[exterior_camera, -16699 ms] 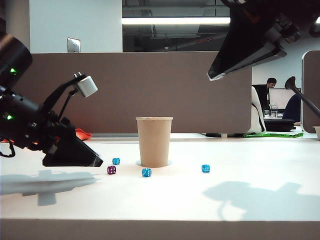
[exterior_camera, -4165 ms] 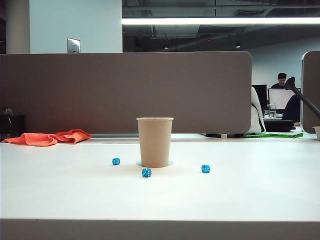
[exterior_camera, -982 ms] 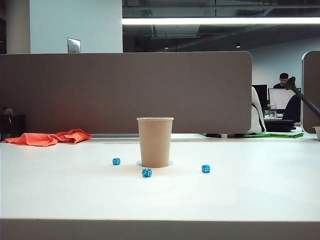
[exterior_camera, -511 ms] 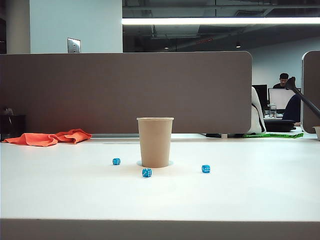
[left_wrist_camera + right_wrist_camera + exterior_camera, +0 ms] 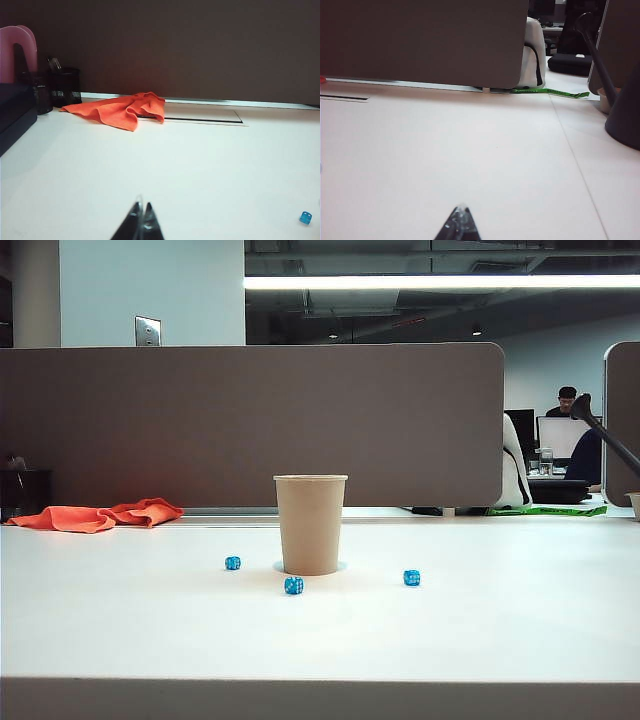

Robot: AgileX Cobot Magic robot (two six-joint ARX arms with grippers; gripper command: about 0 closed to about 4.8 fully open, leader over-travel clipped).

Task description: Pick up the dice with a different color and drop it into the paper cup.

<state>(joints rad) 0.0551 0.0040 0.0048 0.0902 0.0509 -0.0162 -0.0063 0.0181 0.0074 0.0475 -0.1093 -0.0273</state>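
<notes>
Purple die: not visible in any view. No purple cube lies on the table (image 5: 500, 630), and neither gripper carries one. The likeliest location is inside the cup (image 5: 310, 525), whose interior is hidden from the exterior camera. This is a judgement, not an observation.

Cup: tan paper, upright, at the middle of the table. Its long axis is vertical and the rolled rim faces up.

Blue dice: three, all on the table around the cup base.
- One (image 5: 232, 563) lies near the cup on its left.
- One (image 5: 293, 585) lies just in front of the cup base.
- One (image 5: 411, 578) lies to the right, a little farther off.
- None touches the cup.

Left gripper (image 5: 140, 220): fingers together, nothing between them. It sits well above bare table and is out of the exterior view. Its camera shows one blue die (image 5: 305, 217) at the frame edge and the orange cloth (image 5: 122, 108) at the back of the table, against the partition. The cup does not appear in this view.

Right gripper (image 5: 460, 220): fingertips meet at a point and hold nothing. It is also out of the exterior view. Its camera shows mostly bare table, with a black watering can and part of another cup at the right.

Governing relation: both grippers stand well apart from the cup and point past it toward the partition. With a blue die in its view, the left gripper appears the nearer of the two to the dice. With no purple die left on the table, no further pick appears to be required.
</notes>
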